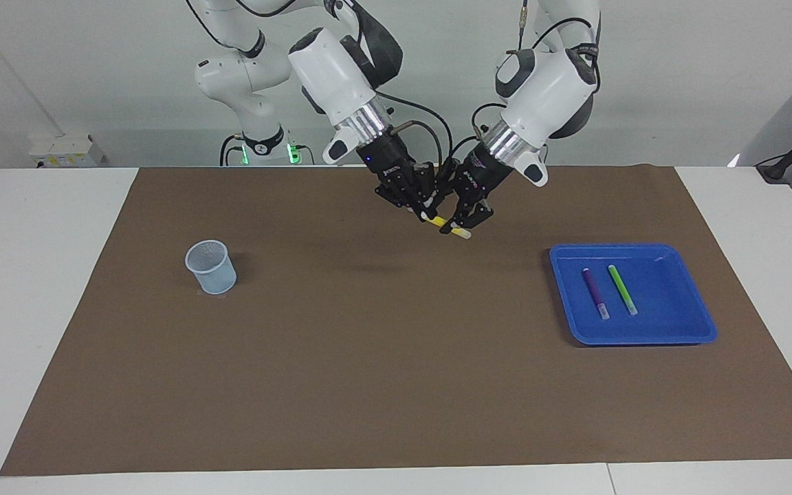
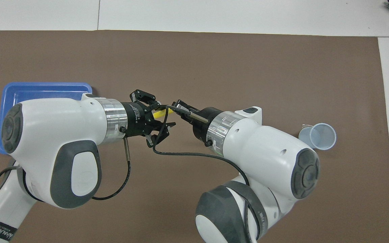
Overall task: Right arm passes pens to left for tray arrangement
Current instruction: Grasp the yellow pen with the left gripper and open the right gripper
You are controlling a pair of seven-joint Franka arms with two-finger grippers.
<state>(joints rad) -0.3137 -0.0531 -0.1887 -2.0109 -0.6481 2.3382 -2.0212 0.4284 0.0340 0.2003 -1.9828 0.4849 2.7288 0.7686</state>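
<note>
Brown mat (image 1: 368,357) over white desk (image 1: 45,289). Right gripper (image 1: 426,215), up over mat's middle strip near the robots: clamped on one end of yellow pen (image 1: 452,227). Left gripper (image 1: 456,225), beside it: fingers about pale-tipped end of same pen, whether gripping it or just around it not determinable. Blue tray (image 1: 695,313), toward left arm's end: purple pen (image 1: 595,291) and green pen (image 1: 622,289) lying inside, side by side, apart. Translucent pale-blue cup (image 1: 211,267), upright, toward right arm's end.
</note>
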